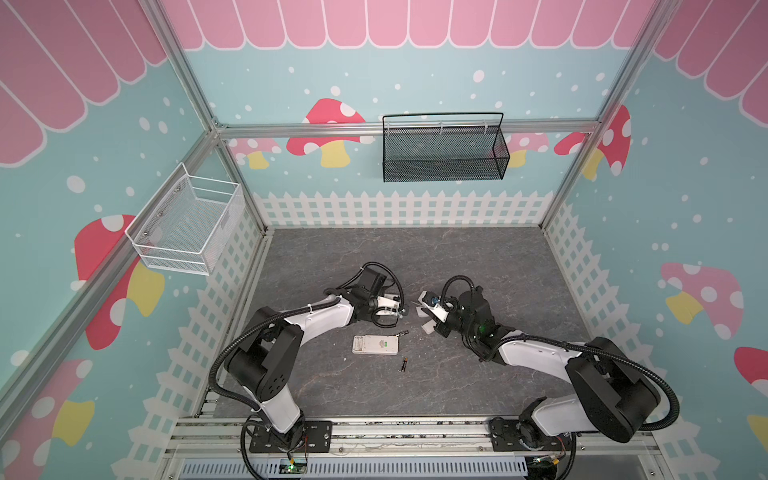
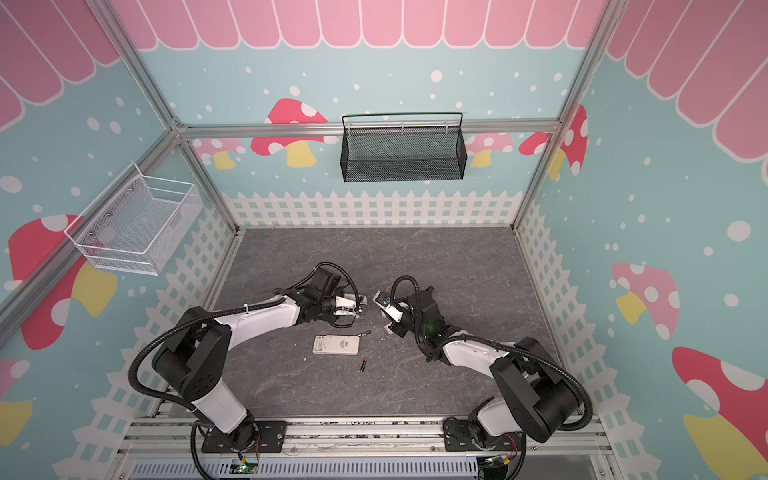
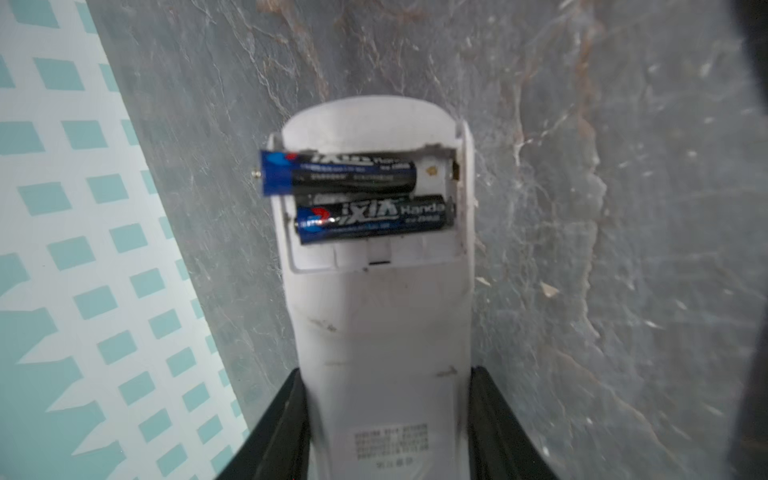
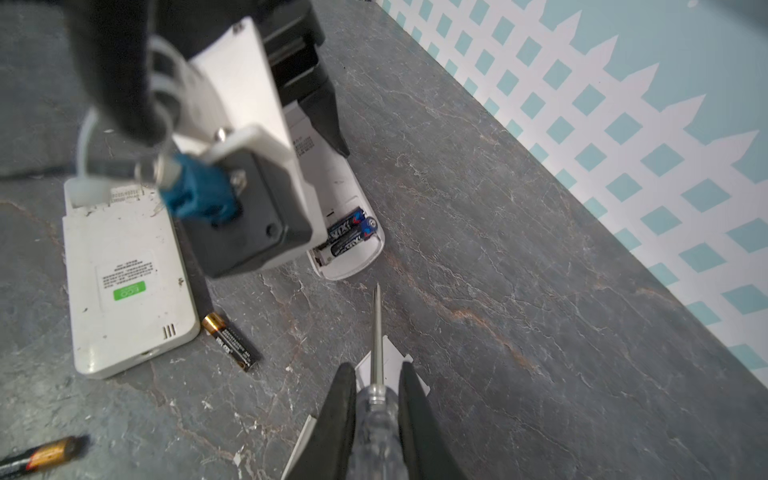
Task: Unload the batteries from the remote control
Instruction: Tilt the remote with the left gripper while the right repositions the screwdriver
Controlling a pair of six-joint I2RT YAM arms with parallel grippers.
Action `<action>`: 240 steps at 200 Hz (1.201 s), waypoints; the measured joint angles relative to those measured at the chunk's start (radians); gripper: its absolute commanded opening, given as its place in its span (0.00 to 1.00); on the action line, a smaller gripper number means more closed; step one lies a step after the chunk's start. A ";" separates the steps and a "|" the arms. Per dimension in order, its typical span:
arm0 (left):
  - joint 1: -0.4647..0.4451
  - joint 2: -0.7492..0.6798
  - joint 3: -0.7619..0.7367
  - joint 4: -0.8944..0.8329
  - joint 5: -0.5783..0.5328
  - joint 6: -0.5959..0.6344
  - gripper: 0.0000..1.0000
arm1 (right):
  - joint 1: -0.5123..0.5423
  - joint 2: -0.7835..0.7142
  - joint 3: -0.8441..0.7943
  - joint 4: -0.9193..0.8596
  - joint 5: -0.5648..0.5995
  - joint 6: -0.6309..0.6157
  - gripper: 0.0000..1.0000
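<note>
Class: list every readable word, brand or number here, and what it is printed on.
"iXIA Handa": seated battery in the held remote.
Similar print, blurred: jutting battery beside it.
"ECO", probably: green sticker on the lying remote.
Fine print on both remotes and the gold-ended battery: unreadable.

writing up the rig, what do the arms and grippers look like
The left arm and right arm have white links between bulky black joints, each trailing a ribbed black cable hose. A green light glows near the right wrist. The gripper fingers are tapered matte black.
</note>
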 measured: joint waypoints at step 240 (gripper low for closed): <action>-0.005 0.013 -0.225 0.809 -0.097 0.101 0.00 | -0.069 0.083 0.105 0.010 -0.061 0.325 0.00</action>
